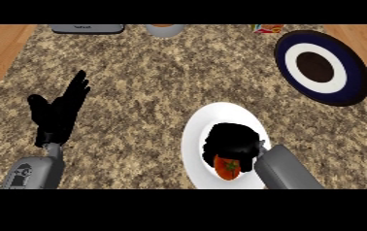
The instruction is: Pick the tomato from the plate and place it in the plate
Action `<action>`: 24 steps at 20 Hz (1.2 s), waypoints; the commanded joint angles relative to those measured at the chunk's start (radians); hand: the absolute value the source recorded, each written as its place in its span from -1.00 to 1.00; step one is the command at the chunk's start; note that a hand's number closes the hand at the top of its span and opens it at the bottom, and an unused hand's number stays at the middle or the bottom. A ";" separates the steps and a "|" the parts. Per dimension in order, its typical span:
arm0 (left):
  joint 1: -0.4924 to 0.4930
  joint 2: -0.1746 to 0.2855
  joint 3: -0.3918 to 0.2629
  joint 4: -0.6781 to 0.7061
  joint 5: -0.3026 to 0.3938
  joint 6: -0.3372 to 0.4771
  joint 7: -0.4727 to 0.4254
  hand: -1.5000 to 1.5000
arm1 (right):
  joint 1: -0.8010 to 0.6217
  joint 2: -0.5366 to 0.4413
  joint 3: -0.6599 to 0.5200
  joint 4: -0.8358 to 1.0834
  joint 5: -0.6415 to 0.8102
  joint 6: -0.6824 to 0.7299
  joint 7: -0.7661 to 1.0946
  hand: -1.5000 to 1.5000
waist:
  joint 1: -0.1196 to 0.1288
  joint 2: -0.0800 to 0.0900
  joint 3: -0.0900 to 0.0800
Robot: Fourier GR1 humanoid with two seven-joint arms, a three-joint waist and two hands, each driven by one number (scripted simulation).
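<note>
The granite counter [143, 79] carries the white plate [192, 142], the reference for all positions. The navy-rimmed plate [326, 99], judged to be the destination, lies well apart to the upper right. The right hand [231, 142] is over the white plate, fingers curled round the tomato [228, 168], apparently to lift it. The tomato sits on the plate's near portion. The left hand [57, 113] rests well to the left, fingers straight and together, thumb apart.

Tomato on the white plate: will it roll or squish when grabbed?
The round red tomato looks ball-shaped, so it probably rolls if nudged. The rim of the white round plate might stop it. The black right hand curls round it; it may squish.
</note>
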 commanded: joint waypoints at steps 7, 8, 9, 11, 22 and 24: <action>0.018 0.006 0.013 -0.005 -0.006 0.003 -0.005 0.00 | -0.049 0.111 -0.464 0.117 -0.239 0.146 0.456 1.00 | -0.024 0.020 0.012; 0.034 -0.010 -0.003 -0.028 -0.006 0.009 0.010 0.00 | -0.074 0.126 -0.513 0.098 -0.254 0.136 0.532 1.00 | -0.019 0.009 0.012; 0.029 -0.014 -0.003 -0.009 -0.017 0.015 -0.009 0.00 | -0.132 0.130 -0.556 0.093 -0.257 0.117 0.594 1.00 | -0.014 0.013 0.011; 0.022 0.010 0.017 0.004 0.004 -0.018 -0.019 0.00 | -0.207 0.139 -0.608 0.078 -0.233 0.045 0.715 1.00 | -0.003 0.014 0.011; 0.047 -0.015 -0.001 -0.017 -0.010 -0.015 -0.032 0.00 | -0.328 0.082 -0.809 -0.100 -0.126 -0.357 0.972 1.00 | 0.002 0.014 0.013; -0.012 -0.011 0.002 -0.029 -0.025 0.017 0.051 0.00 | -0.296 0.060 -0.824 -0.151 -0.144 -0.317 1.012 1.00 | -0.007 0.012 0.013</action>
